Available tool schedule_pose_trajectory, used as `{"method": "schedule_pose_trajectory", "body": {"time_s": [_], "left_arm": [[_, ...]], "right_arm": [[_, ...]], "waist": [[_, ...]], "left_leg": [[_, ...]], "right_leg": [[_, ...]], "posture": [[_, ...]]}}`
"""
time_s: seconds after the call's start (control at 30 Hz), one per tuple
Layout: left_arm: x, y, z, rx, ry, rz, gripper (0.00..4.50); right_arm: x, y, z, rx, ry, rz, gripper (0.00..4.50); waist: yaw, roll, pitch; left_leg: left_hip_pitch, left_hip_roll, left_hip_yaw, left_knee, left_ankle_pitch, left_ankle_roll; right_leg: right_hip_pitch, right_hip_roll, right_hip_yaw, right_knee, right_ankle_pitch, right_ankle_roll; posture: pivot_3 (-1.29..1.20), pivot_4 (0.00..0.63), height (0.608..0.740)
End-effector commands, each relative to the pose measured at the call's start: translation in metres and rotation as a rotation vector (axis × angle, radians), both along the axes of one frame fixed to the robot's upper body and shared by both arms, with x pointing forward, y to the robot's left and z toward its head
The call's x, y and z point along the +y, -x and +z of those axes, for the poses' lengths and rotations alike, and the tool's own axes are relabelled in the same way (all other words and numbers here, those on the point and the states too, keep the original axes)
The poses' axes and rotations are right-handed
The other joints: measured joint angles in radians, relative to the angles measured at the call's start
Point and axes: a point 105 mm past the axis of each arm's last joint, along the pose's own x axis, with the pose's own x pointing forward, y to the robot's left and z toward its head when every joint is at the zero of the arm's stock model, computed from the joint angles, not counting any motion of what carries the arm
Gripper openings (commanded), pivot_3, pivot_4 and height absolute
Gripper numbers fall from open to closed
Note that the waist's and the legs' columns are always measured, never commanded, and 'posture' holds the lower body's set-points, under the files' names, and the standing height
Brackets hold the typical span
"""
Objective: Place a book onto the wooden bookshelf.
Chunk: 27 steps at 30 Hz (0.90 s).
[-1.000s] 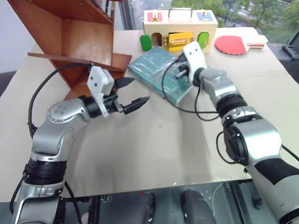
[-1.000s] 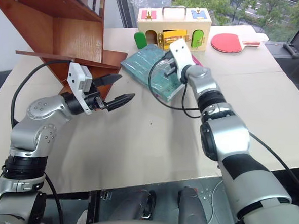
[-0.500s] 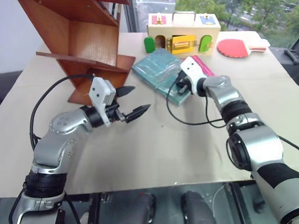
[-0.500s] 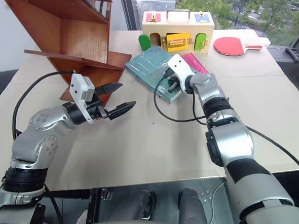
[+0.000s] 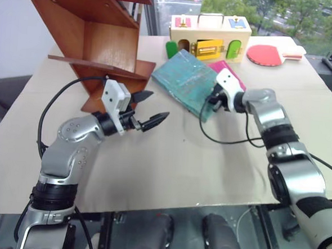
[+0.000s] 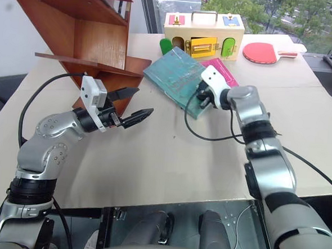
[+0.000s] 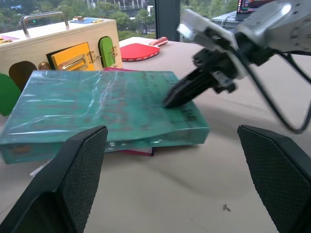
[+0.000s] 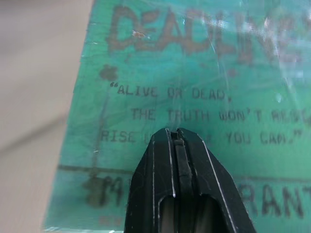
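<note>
Book (image 5: 188, 79) lies flat on the surface (image 5: 209, 161) between the bookshelf (image 5: 98, 35) and the pink book (image 5: 230, 70) it partly covers, near the pale box (image 5: 210, 36). Our right gripper (image 7: 170, 100) has its jaws pressed together, tip resting on the cover near a corner, likely to slide or steady it, not lift it. Our left gripper (image 5: 147, 108) waits beside the bookshelf, jaws wide and empty, aimed at the book to take its edge.

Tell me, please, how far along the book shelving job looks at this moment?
Nothing is shelved yet: the book lies on the table, partly over a pink book. In hand: the shut right gripper presses its tips on the cover's near corner, while the left gripper waits open. Left: gripping, lifting, placing on the wooden bookshelf.
</note>
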Motion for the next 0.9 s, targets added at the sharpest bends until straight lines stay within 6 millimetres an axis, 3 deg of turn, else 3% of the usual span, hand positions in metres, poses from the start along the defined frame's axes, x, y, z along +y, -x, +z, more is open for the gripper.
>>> {"method": "schedule_pose_trajectory", "body": {"time_s": [0.03,0.17,0.33,0.43,0.53,0.63,0.67,0.77,0.83,0.9], "left_arm": [[-0.002,0.002,0.010,-0.046,0.003,-0.016,4.50],[-0.003,0.002,0.008,-0.035,0.012,-0.018,4.50],[-0.006,0.000,0.002,0.034,0.073,-0.005,4.50],[-0.009,-0.004,-0.009,0.109,0.128,0.026,4.50],[-0.012,-0.008,-0.015,0.176,0.209,0.051,4.50],[-0.014,-0.018,-0.022,0.246,0.281,0.100,4.50],[-0.014,-0.022,-0.024,0.268,0.301,0.118,4.50],[-0.019,-0.038,-0.030,0.352,0.396,0.161,4.50],[-0.023,-0.048,-0.032,0.414,0.456,0.182,4.50],[-0.030,-0.061,-0.037,0.538,0.580,0.192,4.50]], "right_arm": [[-0.005,0.012,0.008,0.008,0.015,0.002,0.10],[-0.001,0.020,0.034,-0.038,-0.078,-0.003,0.10],[0.010,0.032,0.097,-0.277,-0.276,0.007,0.10],[0.006,0.043,0.102,-0.399,-0.266,-0.040,0.10],[0.007,0.062,0.097,-0.390,-0.324,-0.026,0.81],[0.009,0.087,0.082,-0.372,-0.321,-0.003,2.12],[0.008,0.095,0.079,-0.380,-0.310,-0.004,2.75],[-0.002,0.123,0.070,-0.417,-0.338,-0.053,3.87],[-0.006,0.144,0.069,-0.458,-0.376,-0.071,3.87],[-0.010,0.163,0.055,-0.448,-0.293,-0.060,3.87]], "waist": [[0.001,0.000,0.000],[0.001,0.000,0.001],[0.006,0.000,0.001],[0.014,0.000,0.001],[0.019,-0.001,0.001],[0.020,-0.001,0.001],[0.020,-0.001,0.001],[0.023,-0.002,0.001],[0.036,-0.003,0.000],[0.041,-0.003,0.000]], "left_leg": [[0.000,0.000,0.000,0.000,0.000,0.000],[-0.002,0.000,0.001,0.000,0.000,0.000],[-0.003,0.000,0.001,-0.001,0.000,0.000],[-0.003,0.000,0.000,-0.001,0.000,0.000],[-0.004,0.000,-0.002,-0.001,0.000,0.000],[-0.004,-0.001,-0.002,-0.001,0.000,0.000],[-0.005,-0.001,-0.003,-0.001,0.000,0.000],[-0.005,-0.001,-0.003,-0.001,0.000,0.000],[-0.005,-0.001,-0.005,0.000,0.000,0.000],[-0.005,-0.001,-0.005,0.000,0.000,0.000]], "right_leg": [[0.000,0.000,0.000,0.000,0.000,0.000],[-0.002,-0.002,0.000,0.000,0.000,0.000],[-0.003,-0.003,0.001,0.000,0.000,0.000],[-0.003,-0.003,0.000,-0.002,0.000,0.000],[-0.002,-0.003,-0.002,-0.004,0.000,0.000],[-0.002,-0.005,-0.003,-0.004,0.000,0.000],[-0.002,-0.005,-0.003,-0.004,0.000,0.000],[-0.002,-0.005,-0.003,-0.004,0.000,0.000],[-0.002,-0.004,-0.006,-0.005,0.000,0.000],[-0.001,-0.005,-0.005,-0.005,0.000,0.000]], "posture": [[0.00,0.150,0.740],[0.00,0.150,0.740],[0.00,0.150,0.740],[0.00,0.150,0.740],[0.00,0.150,0.740],[0.00,0.150,0.740],[0.00,0.150,0.740],[0.00,0.150,0.740],[0.00,0.150,0.740],[0.00,0.150,0.740]]}}
